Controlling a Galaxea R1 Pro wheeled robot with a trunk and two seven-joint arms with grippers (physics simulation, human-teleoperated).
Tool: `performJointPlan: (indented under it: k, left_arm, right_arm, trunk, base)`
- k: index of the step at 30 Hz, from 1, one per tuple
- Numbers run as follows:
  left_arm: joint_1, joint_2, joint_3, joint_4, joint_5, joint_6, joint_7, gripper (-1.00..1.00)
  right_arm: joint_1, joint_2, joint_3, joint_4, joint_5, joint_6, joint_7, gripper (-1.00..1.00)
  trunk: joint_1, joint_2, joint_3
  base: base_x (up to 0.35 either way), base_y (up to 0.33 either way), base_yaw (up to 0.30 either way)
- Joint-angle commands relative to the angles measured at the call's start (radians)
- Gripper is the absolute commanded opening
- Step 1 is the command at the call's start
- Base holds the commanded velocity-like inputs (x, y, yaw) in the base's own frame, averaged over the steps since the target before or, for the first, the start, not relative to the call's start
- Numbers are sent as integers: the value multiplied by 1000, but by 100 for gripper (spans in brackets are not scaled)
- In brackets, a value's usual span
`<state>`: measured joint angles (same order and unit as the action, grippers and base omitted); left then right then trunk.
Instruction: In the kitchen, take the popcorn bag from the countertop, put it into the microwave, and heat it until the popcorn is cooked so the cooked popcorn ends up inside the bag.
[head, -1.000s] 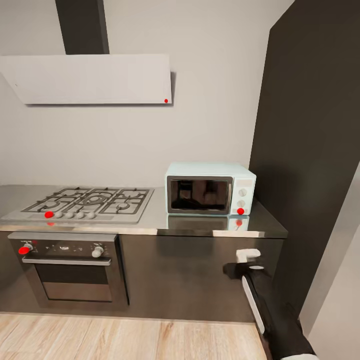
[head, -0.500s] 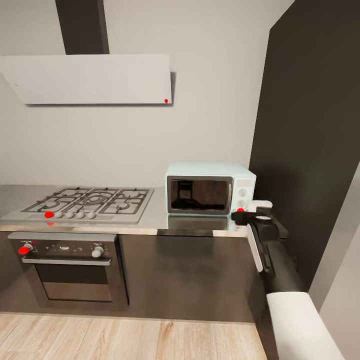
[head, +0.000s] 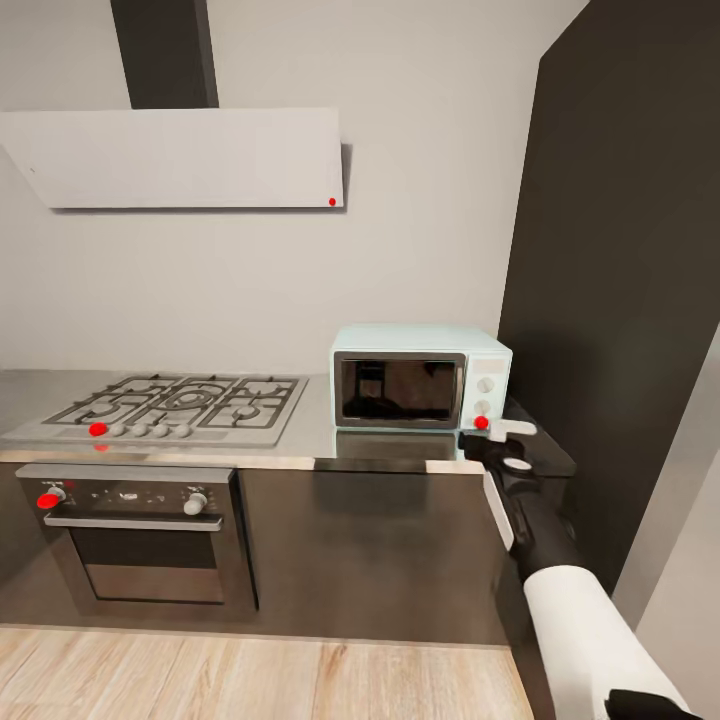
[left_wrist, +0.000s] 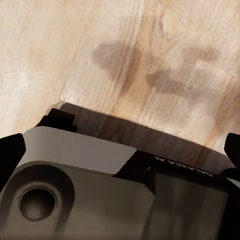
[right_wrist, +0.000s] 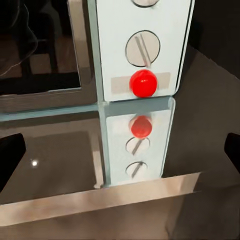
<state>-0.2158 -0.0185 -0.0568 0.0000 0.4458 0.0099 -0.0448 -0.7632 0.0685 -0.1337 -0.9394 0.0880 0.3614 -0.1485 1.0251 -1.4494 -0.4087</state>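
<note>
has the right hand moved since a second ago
Yes. The right hand has risen from below the countertop edge to the level of the microwave, by its red button.

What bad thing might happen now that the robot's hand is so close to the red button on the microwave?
The right gripper hangs just in front of the microwave, near its red button. It might miss and bump the round knob right beside the button. Pushing hard might slide the microwave on the shiny countertop. Also, its door looks shut, and I cannot tell through the dark glass whether the popcorn bag is inside, so it might heat nothing.
</note>
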Motion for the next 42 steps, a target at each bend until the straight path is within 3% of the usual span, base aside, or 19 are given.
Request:
performJointPlan:
  k: [1,2,3,6,10,14,15,17,19,22,31,37,42]
  left_arm:
    - [-1,0,-6,0,10,1,-3,100]
    - [-1,0,-6,0,10,1,-3,100]
    - [-1,1,-6,0,10,1,-3,100]
    - [-1,1,-6,0,10,1,-3,100]
    - [-1,2,-6,-1,9,2,-3,100]
    - [-1,3,-7,-1,8,1,-3,100]
    - [-1,3,-7,-1,8,1,-3,100]
    - [-1,3,-7,-1,8,1,-3,100]
    - [-1,3,-8,-1,8,1,-3,100]
    - [-1,3,-8,-2,7,1,-3,100]
    - [-1,3,-8,-2,7,1,-3,100]
    - [0,3,-8,-2,7,1,-3,100]
    - [-1,3,-8,-2,7,1,-3,100]
  right_arm:
    - [-1,-1,-2,5,8,-13,13,100]
    - [-1,-2,-3,10,8,-26,21,100]
    - [-1,-7,-4,53,10,-89,68,100]
    - [-1,-16,-11,98,13,-137,142,100]
    - [-1,-18,-6,49,24,-139,157,100]
    - [-1,-23,-11,10,17,-73,169,100]
    - [-1,-31,-13,9,15,-69,176,100]
    - [-1,-92,-16,7,10,-61,224,100]
    - [-1,-131,-16,7,10,-59,261,100]
    - [-1,-154,-16,4,14,-57,281,100]
    - [-1,-153,-16,4,19,-56,272,100]
    - [-1,-132,-10,6,16,-58,142,100]
    - [-1,-129,-9,7,14,-60,128,100]
  trunk:
    - [0,-1,-1]
    - [0,-1,-1]
    - [0,-1,-1]
    - [0,-1,-1]
    - [0,-1,-1]
    - [0,-1,-1]
    - [0,-1,-1]
    - [0,-1,-1]
    - [0,-1,-1]
    - [0,-1,-1]
    - [0,-1,-1]
    - [0,-1,-1]
    - [0,-1,-1]
  base:
    - [0,0,0]
    - [0,0,0]
    - [0,0,0]
    - [0,0,0]
    - [0,0,0]
    - [0,0,0]
    - [0,0,0]
    - [0,0,0]
    - [0,0,0]
    - [0,0,0]
    - [0,0,0]
    - [0,0,0]
    - [0,0,0]
